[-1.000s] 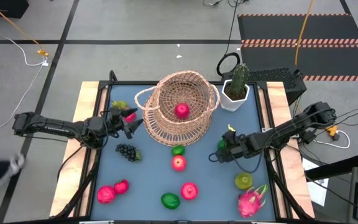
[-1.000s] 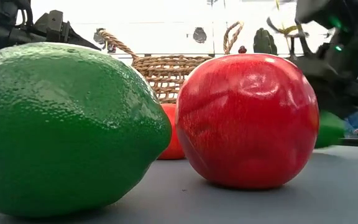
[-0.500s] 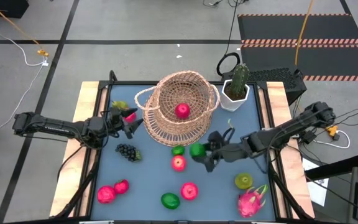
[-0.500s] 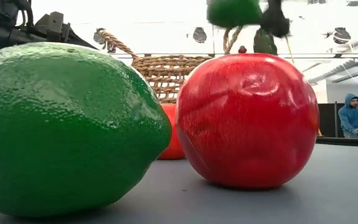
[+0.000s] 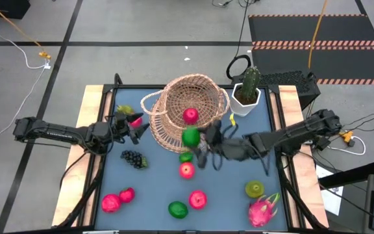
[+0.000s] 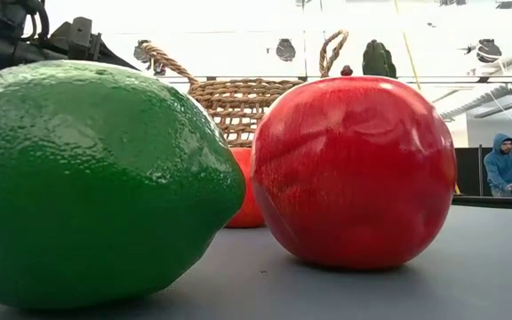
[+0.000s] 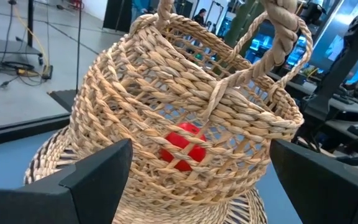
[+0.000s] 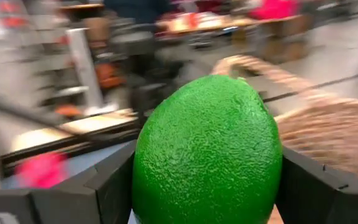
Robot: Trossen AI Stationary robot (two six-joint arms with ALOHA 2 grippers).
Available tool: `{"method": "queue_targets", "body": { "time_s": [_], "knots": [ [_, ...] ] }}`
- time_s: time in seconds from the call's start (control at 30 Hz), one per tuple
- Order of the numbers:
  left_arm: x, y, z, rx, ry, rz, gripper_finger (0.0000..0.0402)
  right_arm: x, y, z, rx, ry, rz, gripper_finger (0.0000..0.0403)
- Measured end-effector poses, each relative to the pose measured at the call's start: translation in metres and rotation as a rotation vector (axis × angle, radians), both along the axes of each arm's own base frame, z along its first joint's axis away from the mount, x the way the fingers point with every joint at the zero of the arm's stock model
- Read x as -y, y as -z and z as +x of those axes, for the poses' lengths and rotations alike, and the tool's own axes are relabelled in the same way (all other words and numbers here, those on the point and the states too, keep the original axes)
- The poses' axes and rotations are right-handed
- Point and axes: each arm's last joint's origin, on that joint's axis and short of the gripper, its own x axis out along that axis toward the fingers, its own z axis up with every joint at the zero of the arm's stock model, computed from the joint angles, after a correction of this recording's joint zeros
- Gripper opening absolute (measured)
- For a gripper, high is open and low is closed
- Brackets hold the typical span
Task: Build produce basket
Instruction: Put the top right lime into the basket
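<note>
Here the right gripper [image 5: 195,139] clamps a green lime [image 5: 190,136] between its two dark fingers [image 8: 104,183], and the right wrist view shows the fruit wedged tight from both sides. Seen from above, the lime hangs over the near rim of the basket [image 5: 187,112], at the edge that faces the open table. The basket stands upright at the far middle of the table [image 5: 154,175], its looped handle toward the left arm. Inside it rests a red apple [image 5: 190,116], which also shows through the weave in the left wrist view [image 7: 182,144].

The left gripper [image 5: 137,130] waits beside the basket's left flank, near its handle, with its fingers [image 7: 95,174] spread wide and nothing between them.

Just below the held lime, on the table, sit a second small lime [image 5: 186,156] and another red apple [image 5: 186,170]. Dark grapes [image 5: 132,158] lie near the left gripper. Along the near edge are a pink fruit [image 5: 111,203], a small red one [image 5: 126,194], a lime [image 5: 178,209], an apple [image 5: 197,199], a yellow-green fruit [image 5: 254,189] and the pink dragon fruit [image 5: 263,210]. A potted cactus [image 5: 247,91] stands at the basket's right. A person [image 6: 502,164] stands far off in the room.
</note>
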Motion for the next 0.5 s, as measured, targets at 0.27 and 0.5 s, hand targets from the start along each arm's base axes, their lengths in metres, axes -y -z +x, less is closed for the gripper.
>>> {"method": "queue_targets", "body": {
  "time_s": [0.27,0.5],
  "knots": [
    [-0.001,-0.001,-0.001,-0.029,-0.048,0.065,0.0381,0.089,0.004,0.026,0.012,0.193,-0.07,0.0289],
    [-0.001,-0.003,-0.001,-0.026,-0.05,0.104,0.0381,0.14,0.033,0.042,-0.034,0.242,0.035,0.0289]
  ]
}}
